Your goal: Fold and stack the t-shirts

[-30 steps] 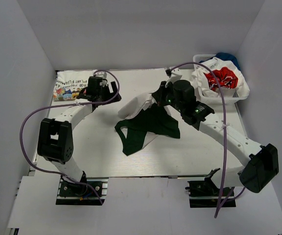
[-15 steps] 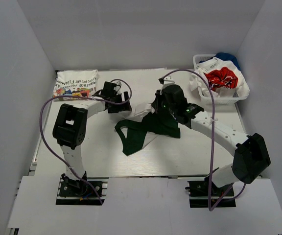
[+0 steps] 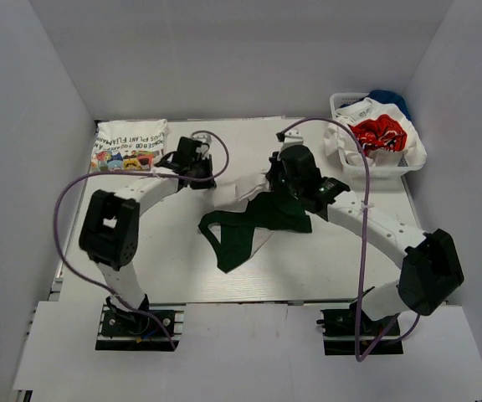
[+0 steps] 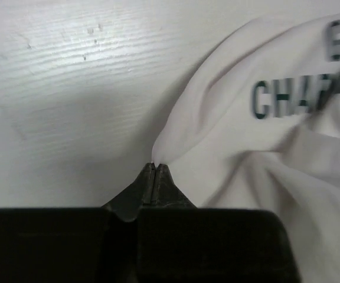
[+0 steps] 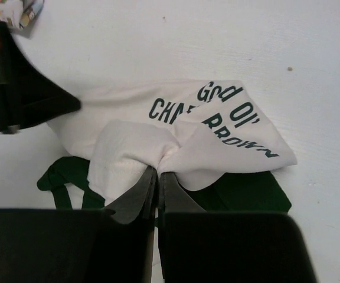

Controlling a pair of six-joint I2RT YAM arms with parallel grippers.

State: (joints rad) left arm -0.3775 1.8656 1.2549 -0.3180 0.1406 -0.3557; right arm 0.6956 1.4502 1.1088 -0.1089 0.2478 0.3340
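A white t-shirt (image 3: 239,191) with dark green parts (image 3: 258,219) lies crumpled mid-table. In the left wrist view my left gripper (image 4: 155,167) is shut, pinching the left edge of the white cloth (image 4: 264,147), which peaks at the tips. From above, the left gripper (image 3: 213,179) sits at the shirt's left side. My right gripper (image 5: 158,171) is shut on a bunched fold of the same t-shirt (image 5: 217,118), green cloth (image 5: 241,191) beneath; from above, the right gripper (image 3: 273,186) is over the shirt's upper right. A folded printed t-shirt (image 3: 129,143) lies at the back left.
A white mesh basket (image 3: 412,159) at the back right holds more t-shirts, one red-printed (image 3: 378,134). White walls close in the table on three sides. The left gripper's dark body (image 5: 16,94) shows in the right wrist view.
The left arm moved a short way to the crumpled shirt, and its gripper went from open to shut on the white edge. The right gripper stayed shut, moving lower.
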